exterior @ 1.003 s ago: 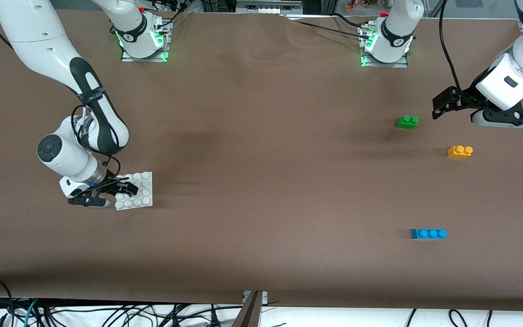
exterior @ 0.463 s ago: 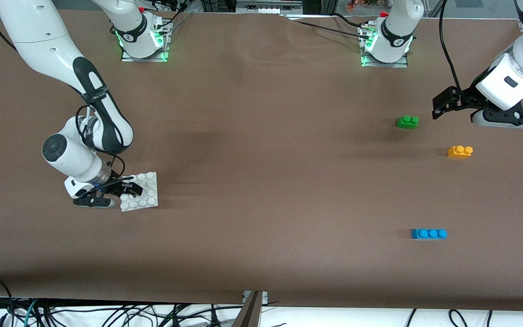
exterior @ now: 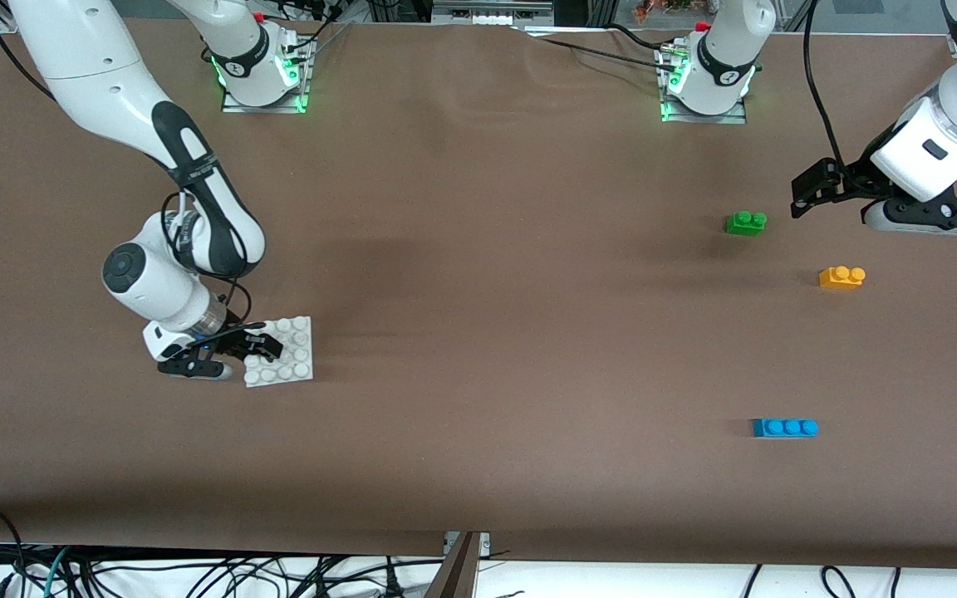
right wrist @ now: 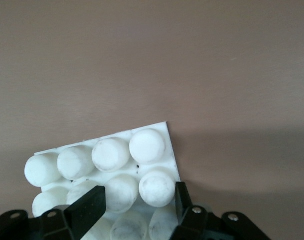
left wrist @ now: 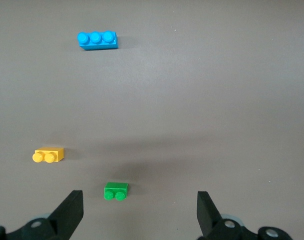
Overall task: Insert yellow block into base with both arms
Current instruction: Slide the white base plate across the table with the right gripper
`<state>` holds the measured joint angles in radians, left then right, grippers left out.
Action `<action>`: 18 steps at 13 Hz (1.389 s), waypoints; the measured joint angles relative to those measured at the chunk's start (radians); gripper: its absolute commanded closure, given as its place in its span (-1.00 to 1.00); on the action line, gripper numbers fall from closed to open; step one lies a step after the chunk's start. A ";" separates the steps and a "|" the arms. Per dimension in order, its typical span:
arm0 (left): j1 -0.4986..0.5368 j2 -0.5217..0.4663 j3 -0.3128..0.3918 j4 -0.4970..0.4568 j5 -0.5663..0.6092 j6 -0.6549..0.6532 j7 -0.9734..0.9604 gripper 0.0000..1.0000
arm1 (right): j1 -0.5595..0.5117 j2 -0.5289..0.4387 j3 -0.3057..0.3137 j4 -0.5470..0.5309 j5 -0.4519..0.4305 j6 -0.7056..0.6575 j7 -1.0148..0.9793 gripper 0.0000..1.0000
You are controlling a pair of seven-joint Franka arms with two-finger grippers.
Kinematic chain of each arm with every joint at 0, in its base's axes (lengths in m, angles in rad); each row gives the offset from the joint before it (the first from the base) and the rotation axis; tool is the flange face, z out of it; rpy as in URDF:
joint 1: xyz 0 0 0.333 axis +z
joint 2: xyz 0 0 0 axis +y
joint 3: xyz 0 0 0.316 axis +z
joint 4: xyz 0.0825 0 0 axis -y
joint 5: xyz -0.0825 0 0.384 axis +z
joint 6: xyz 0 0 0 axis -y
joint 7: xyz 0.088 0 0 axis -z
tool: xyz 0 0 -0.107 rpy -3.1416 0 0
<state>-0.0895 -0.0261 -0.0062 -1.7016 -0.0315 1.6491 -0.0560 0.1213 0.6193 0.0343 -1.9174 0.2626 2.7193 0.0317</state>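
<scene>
The yellow block [exterior: 841,276] [left wrist: 48,155], with two studs, lies on the table toward the left arm's end, with nothing gripping it. My left gripper [exterior: 811,189] [left wrist: 139,210] hangs open above the table beside the green brick, and its fingers [left wrist: 71,207] are spread wide with nothing between them. The white studded base [exterior: 289,359] [right wrist: 111,152] is toward the right arm's end of the table. My right gripper [exterior: 252,344] [right wrist: 136,200] is shut on it, its fingers [right wrist: 89,207] clamping two studs at the plate's edge.
A green two-stud brick [exterior: 746,223] [left wrist: 115,191] lies farther from the front camera than the yellow block. A blue three-stud brick [exterior: 785,427] [left wrist: 97,40] lies nearer to the front camera. Brown table cloth [exterior: 495,291] stretches between the base and the bricks.
My right arm has moved the base, still gripped, toward the left arm's end of the table. The left arm and the bricks have not moved.
</scene>
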 measured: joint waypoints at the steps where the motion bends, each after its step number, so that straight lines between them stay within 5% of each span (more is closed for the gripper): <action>1: 0.000 0.000 0.000 0.000 0.000 0.000 0.000 -1.00 | 0.020 0.003 0.000 0.000 0.000 0.014 0.029 -0.29; 18: 0.000 0.000 0.000 0.000 0.000 0.000 0.000 -1.00 | 0.333 0.086 -0.006 0.090 0.000 0.137 0.371 -0.29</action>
<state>-0.0893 -0.0261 -0.0058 -1.7016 -0.0315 1.6491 -0.0560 0.4542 0.7055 0.0282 -1.8277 0.2629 2.8562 0.4026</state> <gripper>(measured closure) 0.000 0.357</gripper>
